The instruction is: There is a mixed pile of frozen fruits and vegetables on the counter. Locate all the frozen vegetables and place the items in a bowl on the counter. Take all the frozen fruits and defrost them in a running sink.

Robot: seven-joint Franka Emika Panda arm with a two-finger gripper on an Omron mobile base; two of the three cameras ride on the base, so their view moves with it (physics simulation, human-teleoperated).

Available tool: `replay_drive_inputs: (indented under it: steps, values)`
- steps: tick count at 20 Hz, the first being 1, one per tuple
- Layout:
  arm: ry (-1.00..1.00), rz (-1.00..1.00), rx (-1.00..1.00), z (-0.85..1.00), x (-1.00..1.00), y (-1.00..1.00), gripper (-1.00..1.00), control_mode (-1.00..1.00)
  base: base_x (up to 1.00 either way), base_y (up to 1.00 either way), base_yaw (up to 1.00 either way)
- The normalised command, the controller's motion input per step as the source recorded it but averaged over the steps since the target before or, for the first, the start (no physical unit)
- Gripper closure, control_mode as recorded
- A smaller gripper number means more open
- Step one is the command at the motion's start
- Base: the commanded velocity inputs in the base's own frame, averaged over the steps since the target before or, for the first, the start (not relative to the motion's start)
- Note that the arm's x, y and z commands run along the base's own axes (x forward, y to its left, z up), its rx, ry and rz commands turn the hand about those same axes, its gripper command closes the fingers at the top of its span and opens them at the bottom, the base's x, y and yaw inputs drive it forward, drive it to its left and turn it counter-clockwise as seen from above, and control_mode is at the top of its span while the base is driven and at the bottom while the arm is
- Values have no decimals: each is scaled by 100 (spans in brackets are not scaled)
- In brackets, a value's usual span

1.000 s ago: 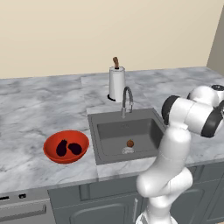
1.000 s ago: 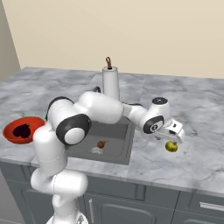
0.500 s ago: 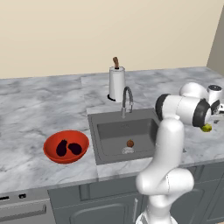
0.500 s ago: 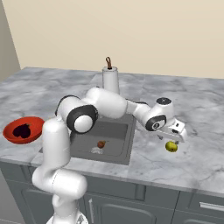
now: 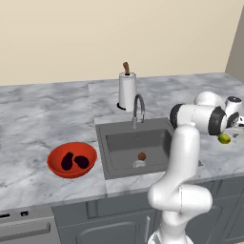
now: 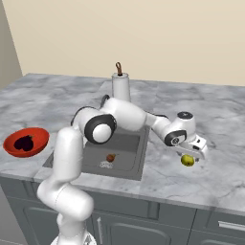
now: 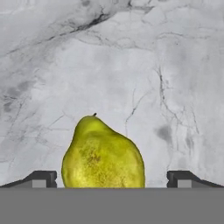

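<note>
Jaws apart: your gripper [image 7: 111,179] straddles the yellow-green fruit [image 7: 103,155], bottom centre in hand view, fingertips [image 7: 41,178] clear of it. Left to right in left base view: red bowl [image 5: 55,167] holding two purple vegetables [image 5: 67,161]; sink [image 5: 124,143] with brown fruit [image 5: 141,156]; counter [image 5: 38,109].

Yellow-green pear-shaped fruit [image 7: 103,155] on bench at right, brown fruit [image 5: 141,156] in sink [image 5: 119,143], two dark vegetables [image 5: 74,161] in red bowl [image 5: 56,164] at left

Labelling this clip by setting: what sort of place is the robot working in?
A simulated kitchen, it seems: a marbled counter above grey cabinets, a sink with a chrome faucet, and a paper towel roll behind it. A red bowl sits beside the sink.
</note>
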Motion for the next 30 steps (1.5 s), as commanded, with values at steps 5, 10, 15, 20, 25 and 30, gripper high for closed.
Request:
replay_drive_inputs:
  steps: [5,10,15,20,25,30]
  values:
    - [0,0,1,-19,0,0,-100,-100,0,0,0]
    - [1,0,1,-25,0,1,-100,-100,0,0,0]
    - [1,0,1,-26,0,8,100,-100,0,0,0]
    - [10,0,4,-32,0,7,100,-100,0,0,0]
    - [2,-1,2,17,-5,19,100,-100,0,0,0]
    - [0,-1,1,58,-71,74,100,-100,0,0,0]
